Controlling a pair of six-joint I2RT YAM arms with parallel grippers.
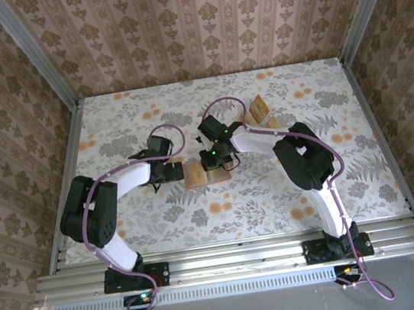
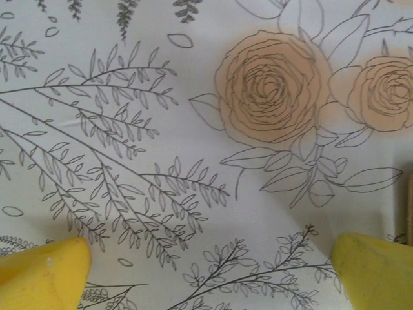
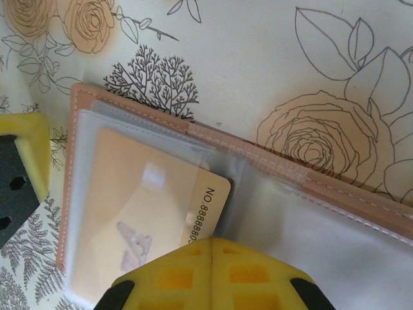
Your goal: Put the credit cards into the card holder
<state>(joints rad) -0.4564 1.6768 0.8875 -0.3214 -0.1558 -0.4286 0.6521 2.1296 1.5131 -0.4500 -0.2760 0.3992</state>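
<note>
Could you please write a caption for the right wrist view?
Shut right gripper meets a card partly sleeved in the open holder.

Holder (image 1: 193, 176) ctr, cards (image 1: 260, 107) back-R.

Bright, even and soft in the overhead view, with only faint, short shadows beneath the arms (image 1: 125, 178) on the tablecloth (image 1: 239, 220). Sharp mid-frame in the left wrist view, yet blurred on the yellow pads (image 2: 45, 281) of the left gripper (image 2: 206, 279) at the bottom corners. In the right wrist view, pale glare patches on the clear sleeve of the card holder (image 3: 135, 108).
</note>
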